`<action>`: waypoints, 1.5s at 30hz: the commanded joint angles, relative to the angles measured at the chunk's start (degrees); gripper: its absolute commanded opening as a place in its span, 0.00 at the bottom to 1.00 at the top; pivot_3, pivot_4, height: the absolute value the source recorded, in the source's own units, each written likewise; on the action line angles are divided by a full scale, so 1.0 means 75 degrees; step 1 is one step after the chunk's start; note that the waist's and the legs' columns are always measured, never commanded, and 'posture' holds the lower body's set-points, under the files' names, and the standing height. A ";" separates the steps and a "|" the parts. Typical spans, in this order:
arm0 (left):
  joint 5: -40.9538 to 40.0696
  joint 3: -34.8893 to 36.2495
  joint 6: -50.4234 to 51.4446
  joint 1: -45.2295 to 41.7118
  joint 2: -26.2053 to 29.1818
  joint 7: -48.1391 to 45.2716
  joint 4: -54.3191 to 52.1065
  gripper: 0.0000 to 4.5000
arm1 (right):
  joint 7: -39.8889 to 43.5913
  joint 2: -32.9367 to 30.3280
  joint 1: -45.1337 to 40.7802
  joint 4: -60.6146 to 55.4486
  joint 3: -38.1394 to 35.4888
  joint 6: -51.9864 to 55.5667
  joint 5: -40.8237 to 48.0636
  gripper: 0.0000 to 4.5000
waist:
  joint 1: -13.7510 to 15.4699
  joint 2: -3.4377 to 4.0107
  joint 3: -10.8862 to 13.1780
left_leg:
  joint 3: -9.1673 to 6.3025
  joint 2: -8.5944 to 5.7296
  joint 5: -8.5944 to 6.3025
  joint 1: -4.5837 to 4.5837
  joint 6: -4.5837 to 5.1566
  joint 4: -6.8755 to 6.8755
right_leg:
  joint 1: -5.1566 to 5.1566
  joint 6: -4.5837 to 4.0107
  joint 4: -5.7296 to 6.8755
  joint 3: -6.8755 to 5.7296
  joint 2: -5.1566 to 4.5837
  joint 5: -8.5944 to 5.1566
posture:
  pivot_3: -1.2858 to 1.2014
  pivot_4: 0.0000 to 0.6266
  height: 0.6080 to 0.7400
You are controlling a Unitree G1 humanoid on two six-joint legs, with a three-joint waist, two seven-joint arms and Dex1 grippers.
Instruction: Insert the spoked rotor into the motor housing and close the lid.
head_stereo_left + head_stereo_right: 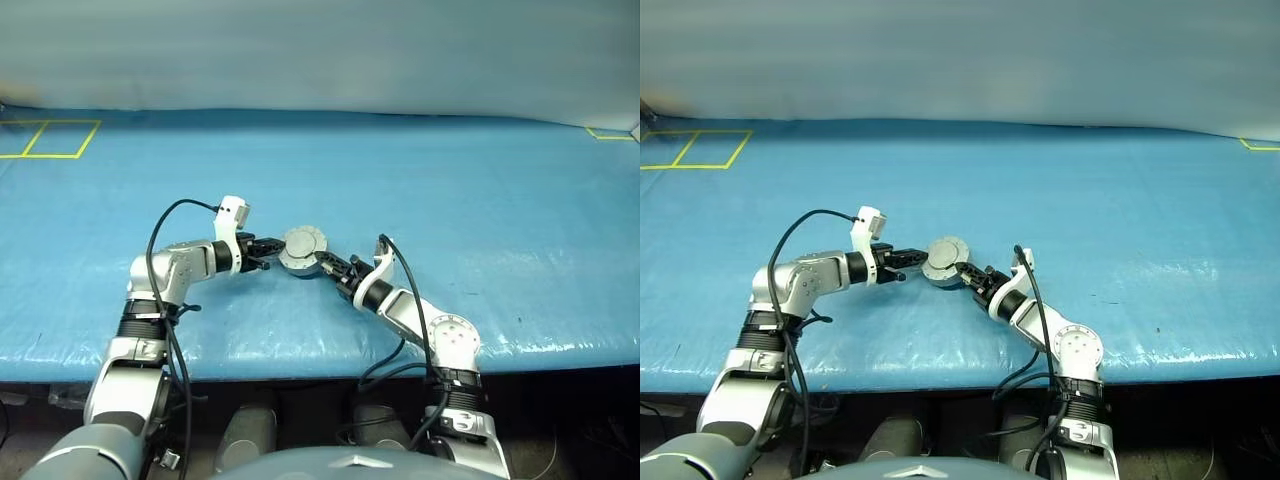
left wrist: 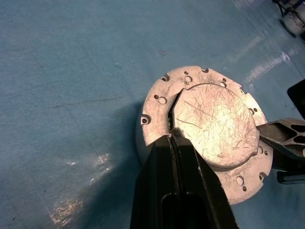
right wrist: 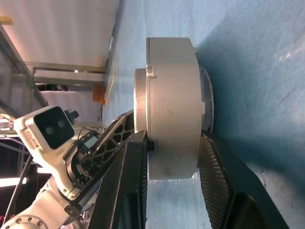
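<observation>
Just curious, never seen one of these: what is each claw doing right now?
Left gripper: shut, empty, fingertips pressed on the lid.
Right gripper: closed across the motor housing, one finger on the lid side, one underneath.

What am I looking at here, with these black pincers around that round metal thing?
It is a two-armed robot at a blue table. Two pictures come from cameras in its head, looking down; the other two from a camera on each wrist. The grey puck is a motor housing with its lid on top. The right gripper clasps the housing, one finger over the lid and one under the base. The left gripper, fingers shut, rests its tip on the lid's edge.
</observation>
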 commanded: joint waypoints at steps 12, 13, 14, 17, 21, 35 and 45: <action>-0.2499 0.2798 -0.0265 0.1647 -0.2077 0.2087 -0.3222 0.00 | -0.0841 0.0982 0.1077 -0.0687 0.0393 -0.0706 0.1043 0.26 | -0.0012 0.0002 0.0004 | 0.0011 0.0007 -0.0013 -0.0079 0.0008 0.0010 | -0.0074 0.0008 -0.0008 0.0009 -0.0012 0.0042 | 0.52 0.24 1.00; -0.2855 0.2953 -0.0121 0.1914 -0.2288 0.2308 -0.3488 0.00 | -0.0890 0.0967 0.1088 -0.0760 0.0432 -0.0797 0.1170 0.26 | -0.0016 0.0002 0.0004 | 0.0016 0.0006 -0.0013 -0.0105 0.0008 0.0020 | -0.0103 0.0008 -0.0004 0.0011 -0.0009 0.0048 | 0.52 0.24 1.00; -0.3083 0.2993 -0.0009 0.2255 -0.2469 0.2508 -0.3782 0.00 | -0.0948 0.0943 0.1088 -0.0828 0.0477 -0.0868 0.1265 0.26 | -0.0026 0.0003 0.0004 | 0.0019 0.0006 -0.0013 -0.0105 0.0008 0.0020 | -0.0102 0.0008 -0.0004 0.0011 -0.0009 0.0049 | 0.52 0.24 1.00; -0.3891 0.3177 0.0214 0.3097 -0.3148 0.3265 -0.4293 0.08 | -0.1099 0.0848 0.1072 -0.0912 0.0608 -0.1031 0.1507 0.26 | -0.0026 0.0001 0.0006 | 0.0026 0.0005 -0.0016 -0.0104 0.0015 0.0022 | -0.0101 0.0009 -0.0007 0.0016 -0.0009 0.0048 | 0.52 0.24 1.00; -0.5224 0.3346 0.0015 0.4119 -0.4215 0.4162 -0.4632 0.36 | -0.1273 0.0797 0.0887 -0.1021 0.0715 -0.1246 0.1894 0.26 | -0.0025 -0.0025 0.0038 | 0.0017 0.0015 -0.0017 -0.0118 0.0016 0.0053 | -0.0102 0.0008 -0.0004 0.0007 0.0004 0.0009 | 0.52 0.24 1.00; -0.8183 0.1863 -0.1201 0.5143 -0.4290 0.5202 -0.4390 1.00 | -0.1733 0.0757 0.0108 -0.1399 0.1047 -0.1897 0.2870 0.26 | -0.0036 -0.0021 0.0050 | 0.0030 0.0012 -0.0015 -0.0135 0.0016 0.0066 | -0.0119 -0.0041 -0.0002 0.0012 0.0008 0.0043 | 0.52 0.24 1.00; -0.9100 0.1204 -0.1622 0.5238 -0.3847 0.5452 -0.4070 1.00 | -0.1905 0.0744 0.0222 -0.1951 0.1573 -0.2184 0.3391 0.26 | -0.0063 -0.0013 0.0056 | 0.0034 0.0014 -0.0015 -0.0132 0.0017 0.0068 | -0.0115 -0.0034 -0.0001 0.0012 0.0013 0.0037 | 0.52 0.24 1.00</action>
